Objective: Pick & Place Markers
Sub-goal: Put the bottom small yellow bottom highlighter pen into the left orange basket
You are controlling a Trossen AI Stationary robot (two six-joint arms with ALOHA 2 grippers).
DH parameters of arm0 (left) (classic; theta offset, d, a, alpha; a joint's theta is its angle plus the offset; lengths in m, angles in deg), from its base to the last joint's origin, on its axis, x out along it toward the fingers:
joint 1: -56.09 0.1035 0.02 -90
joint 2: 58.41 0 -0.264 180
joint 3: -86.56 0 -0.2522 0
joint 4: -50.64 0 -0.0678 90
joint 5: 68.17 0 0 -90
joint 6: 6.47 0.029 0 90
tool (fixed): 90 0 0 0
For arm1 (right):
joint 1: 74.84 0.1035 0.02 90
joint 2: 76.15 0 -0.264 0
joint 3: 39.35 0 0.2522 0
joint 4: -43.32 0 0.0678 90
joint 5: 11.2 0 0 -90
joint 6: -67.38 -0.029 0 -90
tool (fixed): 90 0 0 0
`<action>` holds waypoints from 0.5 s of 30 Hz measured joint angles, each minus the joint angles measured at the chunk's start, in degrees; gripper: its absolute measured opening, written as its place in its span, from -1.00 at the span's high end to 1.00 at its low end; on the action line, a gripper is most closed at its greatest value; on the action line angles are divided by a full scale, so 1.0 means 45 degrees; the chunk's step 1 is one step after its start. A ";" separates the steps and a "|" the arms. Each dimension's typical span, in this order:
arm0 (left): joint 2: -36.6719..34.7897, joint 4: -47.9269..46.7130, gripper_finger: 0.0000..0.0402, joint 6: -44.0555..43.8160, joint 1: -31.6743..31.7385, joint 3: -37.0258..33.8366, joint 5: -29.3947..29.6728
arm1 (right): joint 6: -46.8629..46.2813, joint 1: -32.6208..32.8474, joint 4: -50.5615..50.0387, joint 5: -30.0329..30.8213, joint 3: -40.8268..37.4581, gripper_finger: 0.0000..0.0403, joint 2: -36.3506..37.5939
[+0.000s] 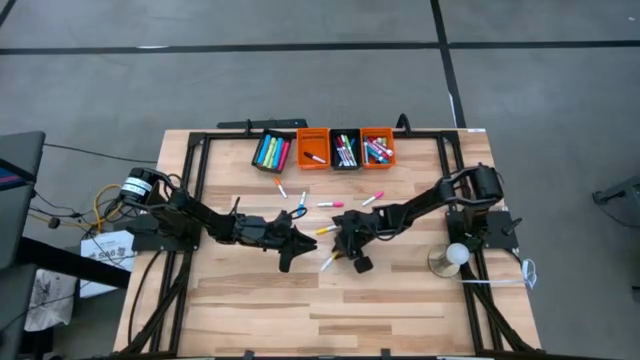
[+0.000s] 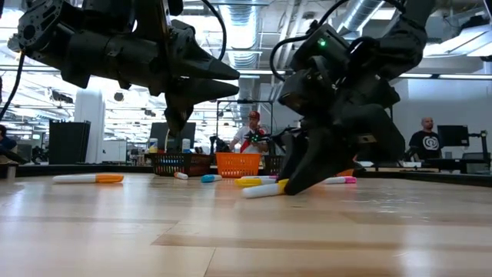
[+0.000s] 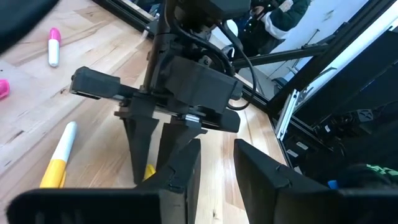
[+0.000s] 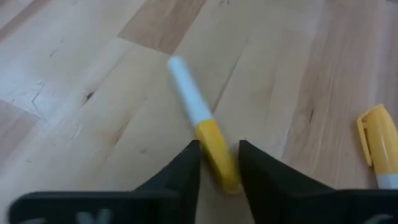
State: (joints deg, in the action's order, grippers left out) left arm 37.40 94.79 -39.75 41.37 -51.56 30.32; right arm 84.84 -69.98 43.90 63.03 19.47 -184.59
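A marker with a white barrel and yellow cap [image 4: 214,152] lies on the wooden table [image 1: 400,300]; it is also visible in the low view [image 2: 263,189]. My right gripper [image 4: 219,168] slants down onto it near the table's middle [image 1: 340,254]. My left gripper [image 3: 217,180] hangs above the table just to the left of it [image 1: 300,242], its fingers apart with nothing between them. Several other markers lie loose between the arms and the bins, among them a yellow one [image 1: 325,230] and a pink one [image 1: 372,198]. My right gripper is closing its two fingers on the marker's yellow cap [image 4: 208,140], one on each long side. The fingers slant down from the table's right and far side and lie across the marker. The marker lies flat on the table, its white end [image 4: 180,71] pointing away from the gripper.
Four small bins stand in a row at the far edge: black [image 1: 270,151], orange [image 1: 312,148], black [image 1: 345,150], orange [image 1: 377,148], with markers in them. A second yellow-capped marker [image 4: 376,146] lies close to the right gripper. A white round thing [image 1: 456,254] sits at the right.
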 joint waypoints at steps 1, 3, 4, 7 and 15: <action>0.0000 0.0000 0.54 0.0000 0.0000 0.0000 0.0000 | -0.0009 0.0000 -0.0077 0.0000 -0.0013 0.59 0.0105; 0.0000 0.0000 0.54 0.0000 0.0000 0.0000 0.0000 | -0.0014 0.0000 -0.0179 -0.0013 -0.0044 0.74 0.0288; -0.0005 0.0000 0.54 0.0000 0.0000 0.0000 0.0000 | -0.0012 0.0000 -0.0237 -0.0029 -0.0056 0.81 0.0390; -0.0005 0.0000 0.54 0.0000 0.0000 0.0000 0.0000 | 0.0136 0.0000 -0.0411 -0.0039 -0.0088 0.89 0.0635; -0.0005 -0.0004 0.54 0.0000 0.0000 0.0000 0.0000 | 0.0186 0.0043 -0.0459 -0.0087 -0.0097 0.83 0.1545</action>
State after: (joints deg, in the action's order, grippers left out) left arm 37.37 94.77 -39.75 41.37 -51.56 30.32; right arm 85.67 -69.79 41.84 62.64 19.03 -177.64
